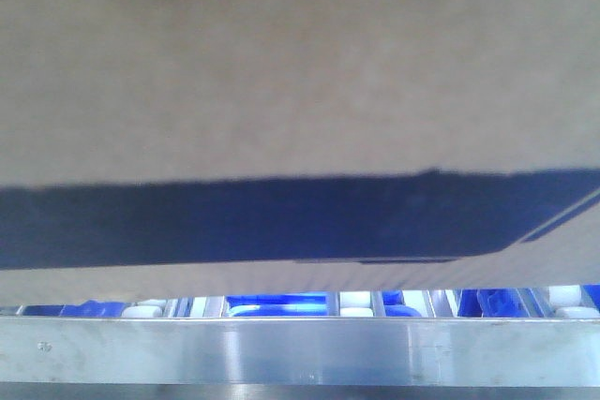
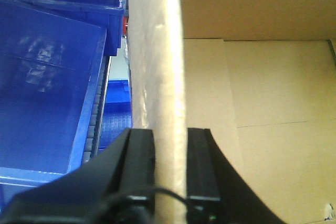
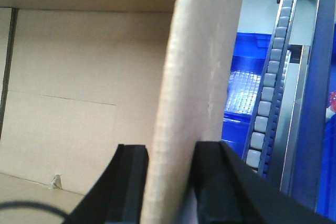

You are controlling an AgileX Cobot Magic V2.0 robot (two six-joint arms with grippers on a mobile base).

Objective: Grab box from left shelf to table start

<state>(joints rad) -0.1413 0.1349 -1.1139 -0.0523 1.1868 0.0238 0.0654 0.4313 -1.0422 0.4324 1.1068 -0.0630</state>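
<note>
above the rail of the left shelf (image 1: 300, 348), the box (image 1: 300, 63) is held, one side wall pinched by each of the left gripper (image 2: 170, 153) and right gripper (image 3: 170, 163), jaws narrowed onto cardboard. thin walls could be bent, letting it slip.

the front view is facing the box (image 1: 300, 63) from very close, the left shelf (image 1: 300, 348) lying along its lower edge; the wrist views are looking along the left gripper (image 2: 170, 132) and right gripper (image 3: 170, 148) at opposite box walls, both showing its inside
</note>
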